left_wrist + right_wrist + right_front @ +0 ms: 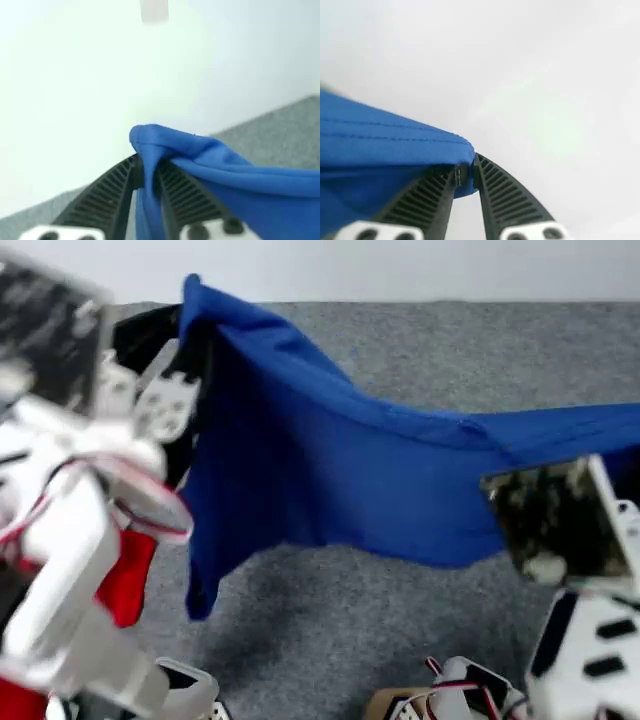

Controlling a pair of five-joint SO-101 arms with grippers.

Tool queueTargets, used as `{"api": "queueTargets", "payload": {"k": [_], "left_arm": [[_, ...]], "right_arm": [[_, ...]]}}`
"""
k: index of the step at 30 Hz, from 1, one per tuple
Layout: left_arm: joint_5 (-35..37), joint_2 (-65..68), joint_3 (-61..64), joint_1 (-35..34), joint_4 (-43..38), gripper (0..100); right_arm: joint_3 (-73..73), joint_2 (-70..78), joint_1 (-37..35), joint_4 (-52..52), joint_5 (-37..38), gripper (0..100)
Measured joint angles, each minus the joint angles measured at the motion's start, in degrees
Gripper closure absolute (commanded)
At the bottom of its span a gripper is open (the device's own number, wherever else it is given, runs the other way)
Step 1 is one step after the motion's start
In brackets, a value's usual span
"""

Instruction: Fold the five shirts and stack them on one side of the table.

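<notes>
A blue shirt [330, 470] hangs in the air above the grey table [420, 350], stretched between the two arms and sagging in the middle. My left gripper [145, 172] is raised at the left and shut on one bunched corner of the blue shirt [200, 155]. My right gripper [465, 172] is shut on the hemmed edge of the blue shirt [380, 145] at the right. In the high view the left arm [90, 500] stands at the left and the right arm [580, 570] at the lower right, each partly covering the cloth.
Grey carpet-like table surface [330, 630] lies under the hanging shirt. A white wall [400, 265] runs along the table's far edge. Arm bases [450, 695] sit at the near edge.
</notes>
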Motion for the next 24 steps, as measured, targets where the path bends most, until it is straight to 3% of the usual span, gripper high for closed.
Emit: {"api": "queueTargets", "payload": {"k": [9,14,24], "left_arm": [[-1.41,-10.64,2.9,-3.52,0.0,100],[-5.19,-17.49,13.71,-8.18,0.0,100],[-14.86,-36.57,38.42,-8.88,0.0,100]], "right_arm": [[-11.34,-0.18,0.0,-0.53,2.46,98.8],[-14.15,-0.18,0.0,-0.53,4.66,98.8],[-17.41,-0.26,0.0,-0.53,8.44,98.8]]}}
